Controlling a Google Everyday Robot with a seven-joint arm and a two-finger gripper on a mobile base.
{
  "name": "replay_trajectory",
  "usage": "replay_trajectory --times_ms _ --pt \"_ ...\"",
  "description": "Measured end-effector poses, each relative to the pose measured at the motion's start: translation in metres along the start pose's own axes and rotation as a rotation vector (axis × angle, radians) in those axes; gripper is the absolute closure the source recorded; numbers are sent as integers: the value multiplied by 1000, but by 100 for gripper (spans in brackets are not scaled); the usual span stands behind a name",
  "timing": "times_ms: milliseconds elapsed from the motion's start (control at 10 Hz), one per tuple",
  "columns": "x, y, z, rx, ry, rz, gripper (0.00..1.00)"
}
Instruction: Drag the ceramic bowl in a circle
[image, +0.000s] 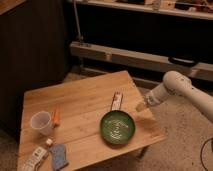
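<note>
Gripper (141, 106) over right edge of table (90, 100), just right of ceramic bowl (118, 127), not touching it; its opening you cannot tell; bowl on table's near-right part

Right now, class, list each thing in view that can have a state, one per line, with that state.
ceramic bowl: upright on the table, not gripped.
gripper: up right of the bowl, apart from it, by the table's right edge.
white cup: upright, at the table's left.
orange stick: lying flat beside the cup.
red-and-white packet: lying flat behind the bowl.
</note>
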Motion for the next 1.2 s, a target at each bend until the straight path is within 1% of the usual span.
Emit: replay_trajectory --times_ms 100,200,300,400,600,700,800,900,1100,1200 --pt "1 -2 5 -17 9 3 22" --pt "1 -2 11 -40 22 4 20" --pt "2 2 14 -54 34 -1 20" --pt "4 8 18 -66 46 -10 20" --pt "9 35 28 -94 83 -52 20" --pt "11 45 33 -103 101 -71 20" --pt "12 51 37 -107 115 -83 20" --pt "15 54 42 -104 132 -95 21" --pt "17 52 45 -91 135 -101 35" --pt "17 49 44 -80 127 -100 42"
